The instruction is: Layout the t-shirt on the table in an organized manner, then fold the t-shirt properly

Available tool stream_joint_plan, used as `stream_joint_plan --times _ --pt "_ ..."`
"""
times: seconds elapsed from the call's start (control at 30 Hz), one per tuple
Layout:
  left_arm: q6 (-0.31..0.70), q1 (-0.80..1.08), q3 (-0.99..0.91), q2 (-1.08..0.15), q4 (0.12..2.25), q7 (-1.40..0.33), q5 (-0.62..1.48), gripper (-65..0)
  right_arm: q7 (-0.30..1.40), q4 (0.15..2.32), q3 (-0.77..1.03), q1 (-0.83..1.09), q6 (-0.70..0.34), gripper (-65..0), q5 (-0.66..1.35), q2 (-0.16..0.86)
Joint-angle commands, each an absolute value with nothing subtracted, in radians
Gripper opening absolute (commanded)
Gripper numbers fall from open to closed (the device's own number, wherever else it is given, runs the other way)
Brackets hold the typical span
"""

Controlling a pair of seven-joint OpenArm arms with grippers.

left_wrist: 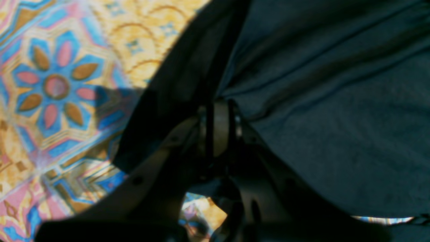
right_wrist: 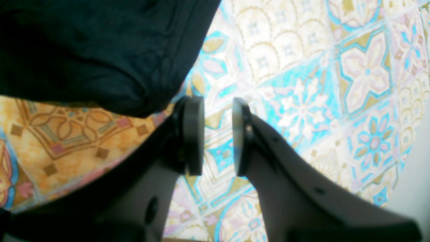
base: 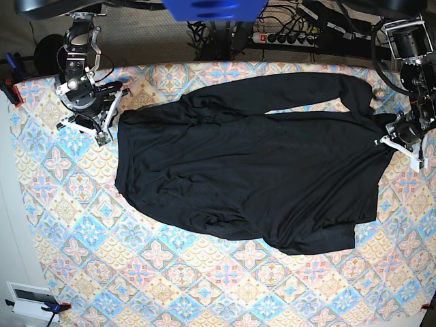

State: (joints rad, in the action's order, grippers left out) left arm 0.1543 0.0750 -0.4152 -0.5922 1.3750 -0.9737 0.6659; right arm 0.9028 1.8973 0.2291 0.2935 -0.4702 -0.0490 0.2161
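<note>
Left wrist view: the left gripper [left_wrist: 220, 129] is closed on a fold at the edge of the black t-shirt [left_wrist: 336, 101], which fills the right side; the patterned tabletop [left_wrist: 60, 84] shows on the left.

Right wrist view: the right gripper [right_wrist: 218, 134] stands parted and holds nothing, over the tabletop [right_wrist: 302, 84], with the t-shirt [right_wrist: 84, 50] just beside its left finger.

Base view: the t-shirt [base: 252, 170] lies spread across the tabletop [base: 170, 272], rumpled, between the right gripper [base: 102, 122] and the left gripper [base: 395, 136].
</note>
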Motion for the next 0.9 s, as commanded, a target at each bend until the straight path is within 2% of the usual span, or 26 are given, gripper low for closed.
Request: stream_joint_plan --times 0.0,0.13,0.37,0.5,0.6,0.87 --pt "0.154 0.064 -0.424 -0.618 1.389 -0.96 0.671 -65.0 0.891 1.913 0.234 0.288 -0.466 -51.5 -0.047 0.226" --pt "0.154 0.064 -0.424 -0.618 1.389 -0.963 0.674 -65.0 0.886 1.92 0.229 0.288 -0.467 -51.2 -0.045 0.226" --pt "0.154 0.062 -0.424 -0.618 1.389 -0.963 0.677 -65.0 0.828 1.913 0.082 0.283 -0.492 -51.1 -0.044 0.226" --pt "0.154 0.061 -0.424 -0.639 1.389 -0.958 0.679 -65.0 0.834 1.897 0.013 0.174 -0.492 -51.1 -0.044 0.225" --pt "0.154 0.035 -0.426 -0.647 1.389 -0.961 0.68 -65.0 0.835 1.819 -0.038 0.091 -0.49 -51.3 -0.044 0.225" --pt "0.15 -0.028 -0.426 -0.648 1.389 -0.963 0.679 -65.0 0.869 1.592 -0.065 0.085 -0.49 -51.4 -0.045 0.225"
